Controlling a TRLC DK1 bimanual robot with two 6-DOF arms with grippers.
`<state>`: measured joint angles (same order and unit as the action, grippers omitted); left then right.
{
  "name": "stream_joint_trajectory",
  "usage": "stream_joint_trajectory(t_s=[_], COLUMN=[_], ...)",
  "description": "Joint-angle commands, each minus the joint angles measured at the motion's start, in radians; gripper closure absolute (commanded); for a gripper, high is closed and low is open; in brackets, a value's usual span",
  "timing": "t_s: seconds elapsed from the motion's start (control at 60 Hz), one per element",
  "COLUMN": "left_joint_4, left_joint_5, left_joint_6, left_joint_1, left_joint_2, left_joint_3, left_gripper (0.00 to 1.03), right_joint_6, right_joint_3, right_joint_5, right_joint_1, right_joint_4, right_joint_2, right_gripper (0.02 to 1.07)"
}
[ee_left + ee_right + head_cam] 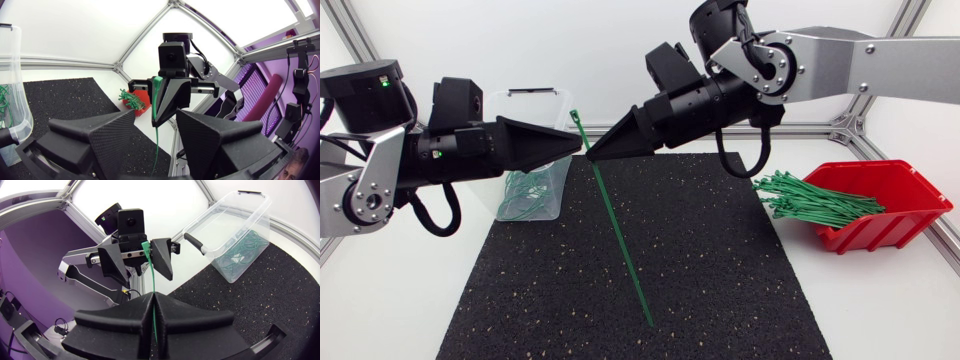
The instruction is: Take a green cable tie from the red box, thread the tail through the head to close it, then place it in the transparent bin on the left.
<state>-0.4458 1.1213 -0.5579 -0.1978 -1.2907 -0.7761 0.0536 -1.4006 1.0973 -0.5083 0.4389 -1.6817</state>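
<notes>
While the right jaws pinch the green cable tie (616,225) just below its head above the 12 o'clock edge of the black mat (720,280), leaving the tail to slant down toward 5 o'clock, the left jaws stand spread around the head end, seemingly lined up to steady it for threading. The tie is not yet looped; the red box (895,180) of spares waits at 3 o'clock, the clear bin (525,105) at 10 o'clock on the table (390,300).
</notes>
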Motion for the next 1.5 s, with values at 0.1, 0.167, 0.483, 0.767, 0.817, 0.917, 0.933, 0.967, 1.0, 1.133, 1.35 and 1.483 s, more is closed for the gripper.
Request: stream_joint_trajectory(t_s=[0.1,0.167,0.483,0.767,0.817,0.917,0.933,0.967,1.0,1.133,1.35,1.483], left_joint_4=[-0.021,-0.03,-0.048,-0.059,-0.059,-0.064,-0.065,-0.065,-0.065,-0.067,-0.071,-0.073], left_joint_5=[0.008,0.006,0.005,-0.003,-0.003,-0.003,-0.003,-0.003,-0.003,-0.003,-0.003,-0.005], left_joint_6=[-0.045,-0.053,-0.069,-0.076,-0.076,-0.076,-0.076,-0.077,-0.077,-0.077,-0.077,-0.077], left_joint_1=[0.0,0.0,0.006,0.014,0.012,0.008,0.008,0.008,0.008,0.005,-0.003,-0.008], left_joint_2=[-0.035,-0.039,-0.042,-0.041,-0.042,-0.045,-0.045,-0.045,-0.045,-0.044,-0.044,-0.044], left_joint_3=[-0.038,-0.045,-0.045,-0.041,-0.041,-0.04,-0.041,-0.041,-0.041,-0.04,-0.038,-0.04], left_gripper=[0.56,0.61,0.64,0.75,0.76,0.78,0.78,0.79,0.79,0.83,0.86,0.86], right_joint_6=[0.06,0.077,0.081,0.081,0.081,0.084,0.083,0.084,0.084,0.084,0.086,0.092], right_joint_3=[0.026,0.035,0.048,0.058,0.06,0.063,0.063,0.063,0.063,0.061,0.066,0.072], right_joint_5=[0.027,0.032,0.032,0.026,0.027,0.026,0.026,0.026,0.026,0.026,0.027,0.027], right_joint_1=[0.007,0.01,0.005,0.005,0.007,0.004,0.004,0.004,0.004,0.002,-0.001,-0.004], right_joint_4=[-0.054,-0.075,-0.085,-0.092,-0.095,-0.1,-0.101,-0.101,-0.101,-0.101,-0.104,-0.115], right_joint_2=[-0.018,-0.023,-0.039,-0.033,-0.03,-0.029,-0.029,-0.029,-0.029,-0.029,-0.032,-0.035], right_gripper=[1.01,1.01,1.01,1.01,1.01,1.01,1.01,1.01,1.01,1.01,1.01,1.01])
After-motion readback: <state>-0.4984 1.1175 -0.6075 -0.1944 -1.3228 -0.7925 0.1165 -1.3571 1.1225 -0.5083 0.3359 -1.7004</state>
